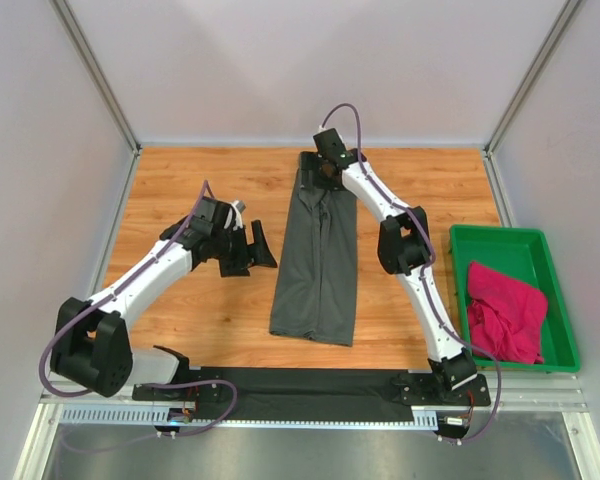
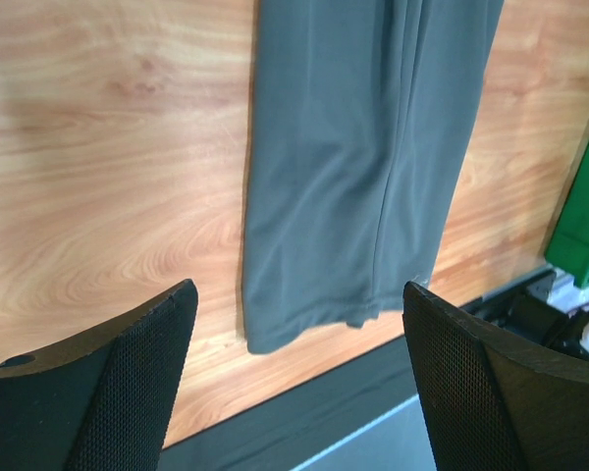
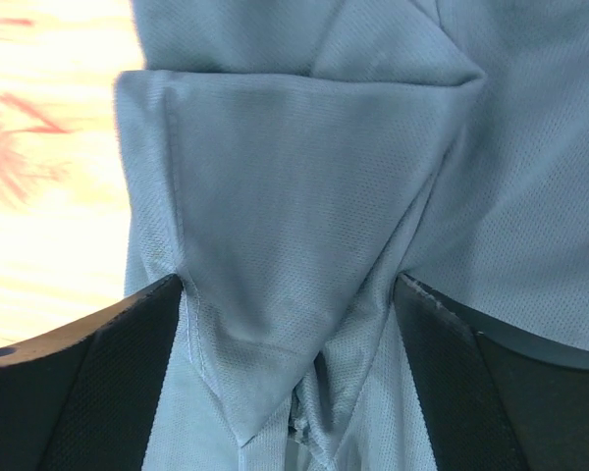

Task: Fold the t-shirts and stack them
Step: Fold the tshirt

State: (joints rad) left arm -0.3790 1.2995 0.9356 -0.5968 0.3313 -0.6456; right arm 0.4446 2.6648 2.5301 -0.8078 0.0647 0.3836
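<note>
Right gripper (image 1: 329, 172) is straddling the charcoal t-shirt's (image 1: 318, 262) far end, fingers spread, while left gripper (image 1: 252, 254) is hovering released; it's needing both layers pinched before folding.

Two t-shirts appear in this scene, one charcoal grey t-shirt (image 1: 318, 270) and one magenta-pink t-shirt (image 1: 505, 310), together with one green tray (image 1: 508, 248) and one wooden worktop (image 1: 180, 185). Two robot arms are counted, one left arm (image 1: 150, 275) and one right arm (image 1: 425, 295), each bearing a single end effector, the left end effector (image 1: 263, 248) and the right end effector (image 1: 326, 176). Each wrist view shows two dark mesh-faced fingers (image 2: 128, 392), four in all, and three pale wall panels (image 1: 310, 60) complete the tally
</note>
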